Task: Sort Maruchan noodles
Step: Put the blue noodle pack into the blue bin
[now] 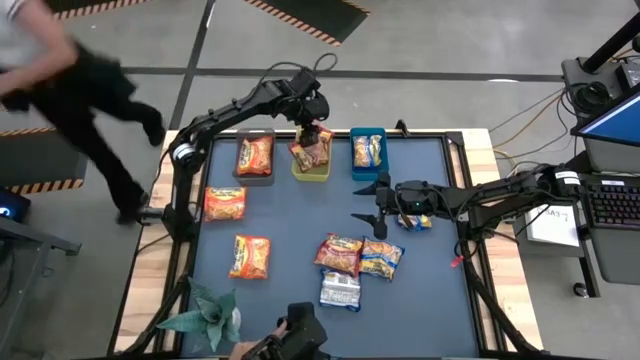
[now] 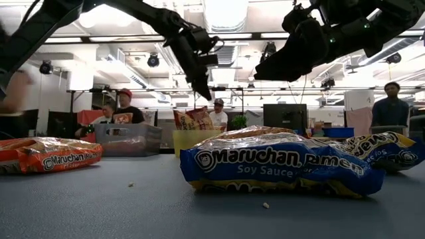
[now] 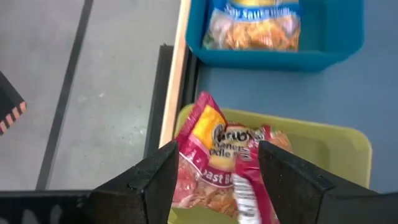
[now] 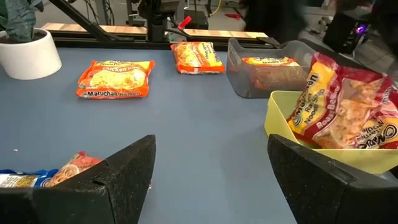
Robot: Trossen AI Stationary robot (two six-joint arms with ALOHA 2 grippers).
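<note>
Blue matting (image 1: 290, 215) covers the table. Directly under the left gripper (image 1: 313, 133), whose fingers stand spread and hold nothing, a red noodle packet (image 3: 224, 168) leans in the yellow bin (image 1: 311, 170). Nearer me, the right gripper (image 1: 381, 205) hangs wide open, a blue-and-yellow packet (image 1: 414, 222) just behind it.

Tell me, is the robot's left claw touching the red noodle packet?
Cannot tell. The left wrist view shows the left gripper open around the red packet, but no plain contact or gap.

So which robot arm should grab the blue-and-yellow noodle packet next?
Probably the right. Its open gripper hovers beside the crinkly blue-and-yellow plastic packet, while the left gripper is over the yellow plastic bin with a red packet between its fingers.
</note>
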